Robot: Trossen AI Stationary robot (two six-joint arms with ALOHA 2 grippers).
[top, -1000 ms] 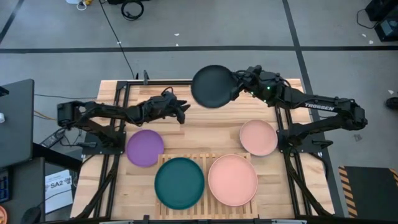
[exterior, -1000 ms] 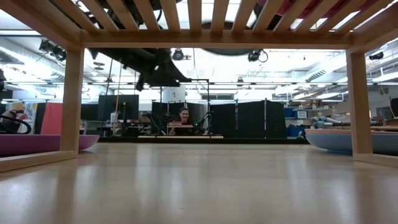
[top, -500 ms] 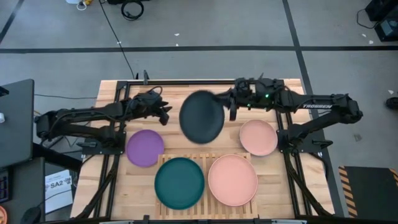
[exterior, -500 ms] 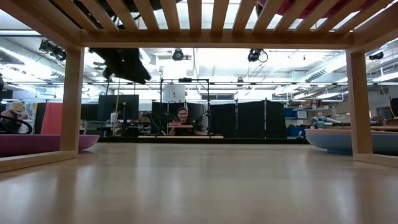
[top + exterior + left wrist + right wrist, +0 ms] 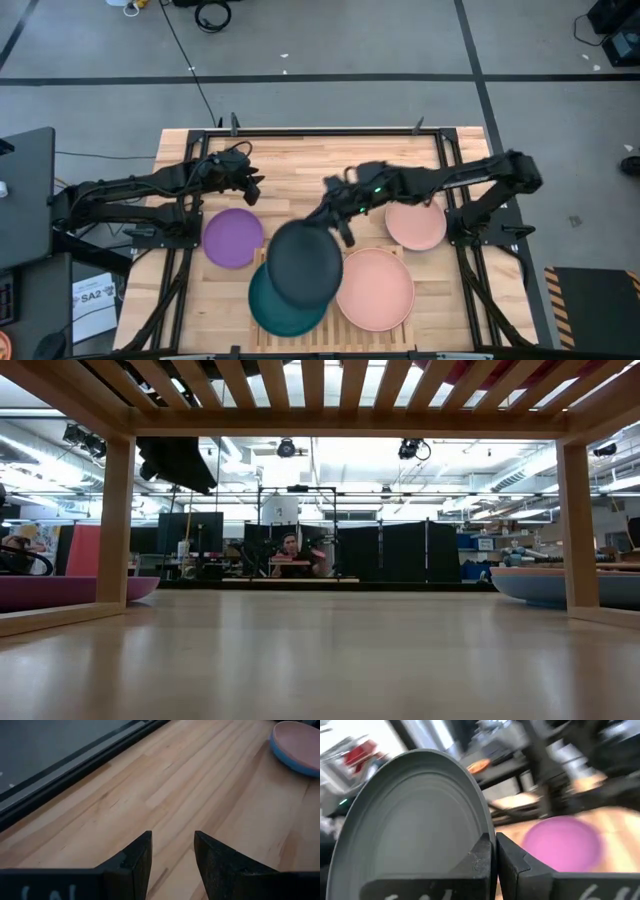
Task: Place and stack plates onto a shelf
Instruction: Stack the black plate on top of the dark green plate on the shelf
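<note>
Right gripper (image 5: pixel 335 222): jaws pinched on the rim of the dark grey plate (image 5: pixel 304 264); the arm reaches across the middle of the surface (image 5: pixel 300 165).
Dark grey plate: held in the air, overlapping the teal plate (image 5: pixel 272 306) as seen from above; in the right wrist view its rim sits between the two fingers (image 5: pixel 485 855).
Teal plate: on the left half of the shelf (image 5: pixel 330 255).
Large pale pink plate (image 5: pixel 375 290): on the right half of the shelf.
Small pale pink plate (image 5: pixel 417 222): on the surface, just beyond the shelf's right end.
Purple plate (image 5: pixel 233 237): on the surface, left of the shelf.
Left gripper (image 5: pixel 171 851): jaws parted and holding nothing, over bare wood.
</note>
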